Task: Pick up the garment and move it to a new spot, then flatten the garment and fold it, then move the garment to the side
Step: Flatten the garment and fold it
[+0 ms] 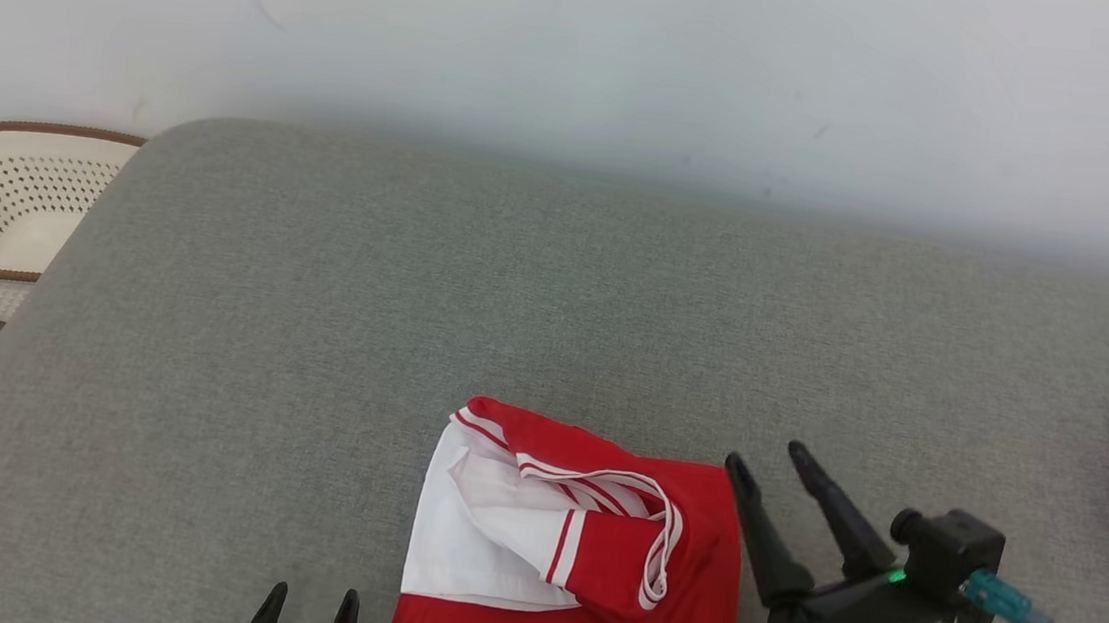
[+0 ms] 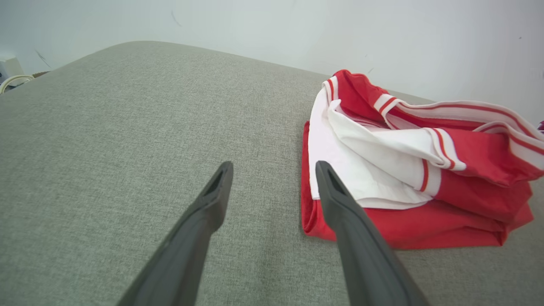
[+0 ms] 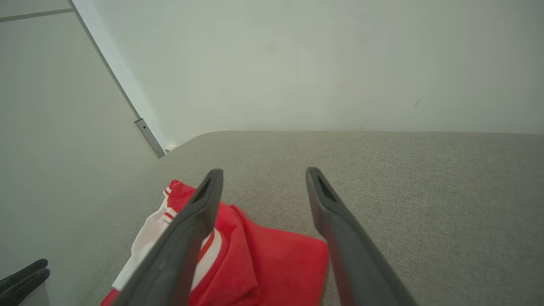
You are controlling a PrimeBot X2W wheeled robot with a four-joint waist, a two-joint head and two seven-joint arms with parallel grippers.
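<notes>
A: Where is the garment [image 1: 574,544]?
B: Roughly folded, red and white, on the grey cushion [image 1: 312,330] near its front edge.
A: The pincers?
B: Both spread wide, holding nothing: the left gripper [image 1: 314,594] and right gripper [image 1: 766,455] flank it.

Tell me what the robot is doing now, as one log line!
garment: loosely folded on grey cushion | left end effector: open, empty, near garment | right end effector: open, empty, near garment
</notes>
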